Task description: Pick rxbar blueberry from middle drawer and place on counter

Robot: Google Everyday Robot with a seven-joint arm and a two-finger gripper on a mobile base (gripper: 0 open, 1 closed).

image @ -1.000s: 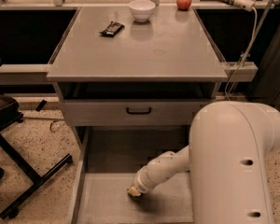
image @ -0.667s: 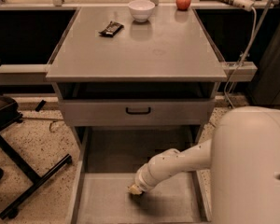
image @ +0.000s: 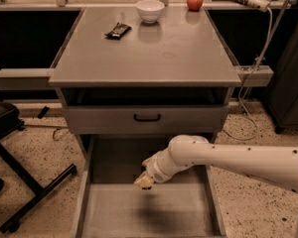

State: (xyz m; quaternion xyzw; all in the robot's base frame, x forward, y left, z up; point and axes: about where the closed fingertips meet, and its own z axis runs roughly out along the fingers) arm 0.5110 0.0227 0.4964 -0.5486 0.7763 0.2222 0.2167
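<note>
Grey middle drawer (image: 181, 209): my gripper (image: 144, 181) now hangs higher above its floor; it is shut, but whether it holds anything I cannot tell, so pickup is unconfirmed.

Dim, warm yellowish light falls from above onto the counter (image: 154, 53), the brightest surface, with a faint sheen just in front of the white bowl (image: 150, 9). Under the counter's front edge the open recess is nearly black, as are the spaces either side. The middle drawer (image: 109, 212) below lies in shade. The pale gripper (image: 144, 181) hangs over its floor, throwing a diffuse dark shadow there.
</note>
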